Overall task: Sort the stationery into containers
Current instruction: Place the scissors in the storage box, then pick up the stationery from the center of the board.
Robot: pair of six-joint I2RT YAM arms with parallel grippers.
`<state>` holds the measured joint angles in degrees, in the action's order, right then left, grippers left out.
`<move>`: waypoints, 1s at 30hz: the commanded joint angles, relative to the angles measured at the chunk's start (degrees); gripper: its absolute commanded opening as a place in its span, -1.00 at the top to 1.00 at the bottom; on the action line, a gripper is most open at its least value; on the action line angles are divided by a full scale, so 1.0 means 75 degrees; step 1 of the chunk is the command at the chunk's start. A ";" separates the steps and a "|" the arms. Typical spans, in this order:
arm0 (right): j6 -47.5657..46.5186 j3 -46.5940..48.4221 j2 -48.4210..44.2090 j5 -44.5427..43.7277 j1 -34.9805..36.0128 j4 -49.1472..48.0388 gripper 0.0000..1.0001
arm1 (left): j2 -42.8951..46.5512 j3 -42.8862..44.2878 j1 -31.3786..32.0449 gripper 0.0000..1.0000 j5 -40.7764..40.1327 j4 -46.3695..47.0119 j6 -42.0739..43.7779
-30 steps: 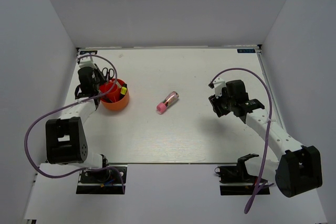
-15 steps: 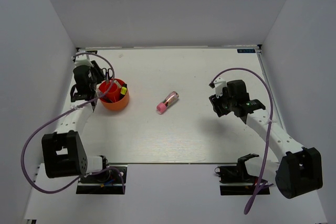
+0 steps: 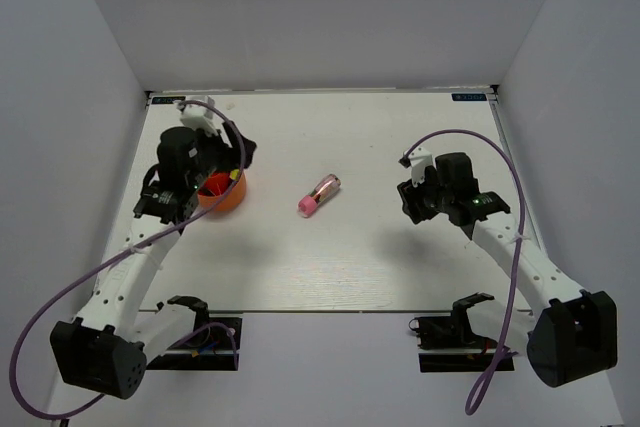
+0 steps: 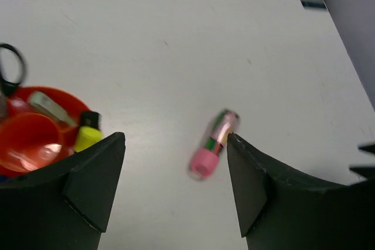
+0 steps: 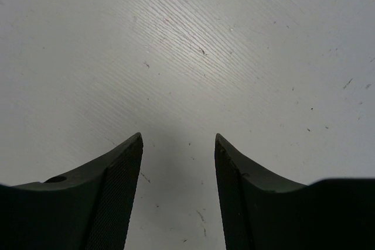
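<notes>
at the pot [image 4: 26,139] rim, scissors handle [image 4: 22,62], left wrist view only

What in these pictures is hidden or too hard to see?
Top view: the left arm covers much of the red-orange pot, hiding most of its contents.
Left wrist view: the scissors are blurred and cut by the left edge; a gripper finger hides the pot's near side.
Label on the pink tube: too blurred to read.
Right wrist view: only bare table shows, no stationery.
</notes>
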<state>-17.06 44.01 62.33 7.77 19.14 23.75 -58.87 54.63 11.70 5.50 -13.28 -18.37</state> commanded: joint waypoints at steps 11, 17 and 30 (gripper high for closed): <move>0.0364 0.0003 -0.0248 0.0616 -0.0090 -0.0084 -0.08 | -0.0445 -0.0100 0.3091 -0.02 0.0288 -0.2824 0.1019; 0.0388 0.0003 -0.0329 0.0570 -0.0126 -0.0119 -0.06 | -0.1602 0.0622 0.3584 0.28 -0.0018 -0.2542 0.1802; 0.0376 -0.0020 -0.0529 0.0522 -0.0219 -0.0143 -0.06 | -0.4816 0.2744 0.3701 -0.80 -0.0217 -0.2284 0.3070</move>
<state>-14.94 44.03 59.83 11.11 17.96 23.77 -92.62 70.76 39.09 5.02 -32.40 0.69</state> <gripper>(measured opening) 0.529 0.893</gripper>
